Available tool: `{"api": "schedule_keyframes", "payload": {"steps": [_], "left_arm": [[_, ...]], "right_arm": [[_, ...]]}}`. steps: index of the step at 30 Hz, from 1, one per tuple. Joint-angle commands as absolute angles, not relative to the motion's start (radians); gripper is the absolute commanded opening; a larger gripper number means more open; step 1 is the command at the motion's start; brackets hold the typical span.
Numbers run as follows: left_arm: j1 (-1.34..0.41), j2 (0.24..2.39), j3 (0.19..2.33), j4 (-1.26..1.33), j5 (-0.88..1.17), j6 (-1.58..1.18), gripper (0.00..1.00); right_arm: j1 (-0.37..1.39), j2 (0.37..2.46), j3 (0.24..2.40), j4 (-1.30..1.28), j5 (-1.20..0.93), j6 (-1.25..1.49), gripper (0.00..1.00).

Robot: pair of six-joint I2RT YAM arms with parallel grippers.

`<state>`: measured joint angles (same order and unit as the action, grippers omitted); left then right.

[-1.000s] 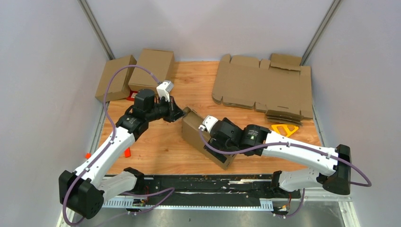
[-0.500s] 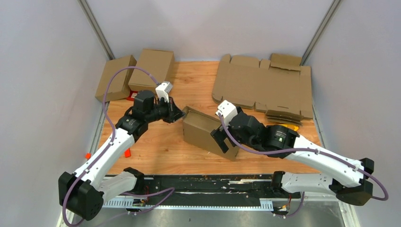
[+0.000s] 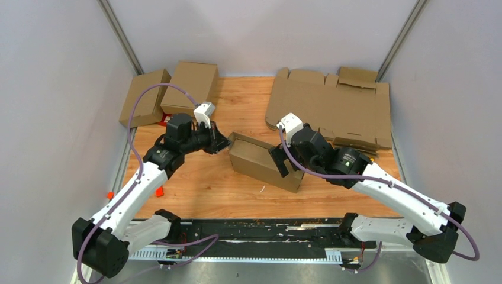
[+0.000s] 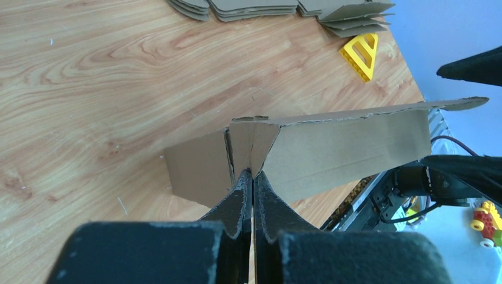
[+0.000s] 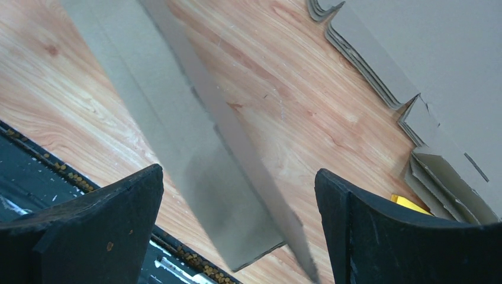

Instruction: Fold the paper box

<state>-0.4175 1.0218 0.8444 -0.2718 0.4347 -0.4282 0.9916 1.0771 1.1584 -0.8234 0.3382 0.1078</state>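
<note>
While the box [image 3: 260,164] is held above the table [image 3: 201,189], the right gripper [image 3: 284,161] hangs spread wide over its right half, one wall between the fingers, contact unclear. The left gripper [image 3: 226,144] pinches its left-end flap tight. Beyond it lie flat cardboard sheets [image 3: 331,109].

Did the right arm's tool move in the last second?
Yes: the right tool swung farther back and up, toward the flat cardboard stack.

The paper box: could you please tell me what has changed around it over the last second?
The right gripper, open, rose and moved farther from the bases; the paper box pivoted, its right end swinging the same way. The left gripper stayed shut on the left flap.
</note>
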Motion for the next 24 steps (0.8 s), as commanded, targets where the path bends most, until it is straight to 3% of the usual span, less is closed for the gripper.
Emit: {"api": "schedule_keyframes", "payload": {"steps": [1, 24], "left_arm": [[-0.414, 0.988, 0.837, -0.237, 0.445, -0.427, 0.0], [-0.415, 1.07, 0.856, -0.257, 0.437, -0.433, 0.0]], "right_arm": [[0.945, 1.117, 1.195, -0.794, 0.286, 0.081, 1.0], [0.922, 1.23, 1.183, -0.814, 0.242, 0.063, 0.99]]}}
